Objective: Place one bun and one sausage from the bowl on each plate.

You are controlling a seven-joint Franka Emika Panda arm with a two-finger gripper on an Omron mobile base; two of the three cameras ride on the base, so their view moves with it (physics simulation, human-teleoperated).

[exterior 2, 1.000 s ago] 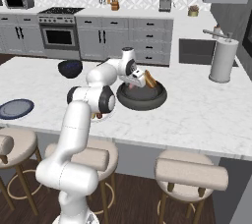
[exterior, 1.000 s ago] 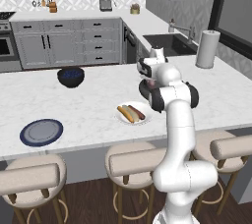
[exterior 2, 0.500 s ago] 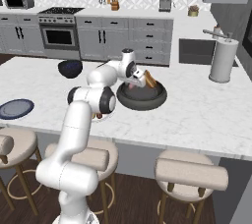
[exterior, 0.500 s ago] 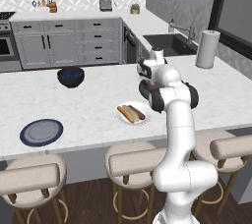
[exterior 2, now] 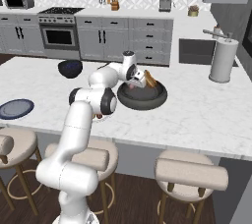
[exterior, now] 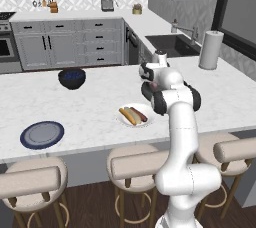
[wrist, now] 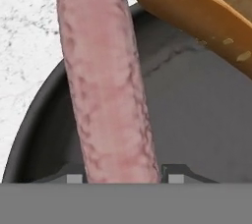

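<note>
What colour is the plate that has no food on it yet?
The plate is grey in the middle with a dark blue rim; the left base view shows it best.

Even, bright rendered light, no clear source; counter (exterior: pixel 75 107) pale with no glare. Soft faint shadows under the stools (exterior 2: pixel 189 174). Base views sharp but coarse; hand view blurred close up, sausage (wrist: pixel 106 85) soft-edged, no edge distortion.

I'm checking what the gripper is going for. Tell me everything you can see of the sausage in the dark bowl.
The sausage is a pinkish-brown cylinder with a mottled, wrinkled skin and a rounded far end. It lies in the dark bowl, reaching over the rim toward the marble counter. Its near end sits between the fingertips; whether they press it is unclear. A tan bun lies just beside it.
</note>
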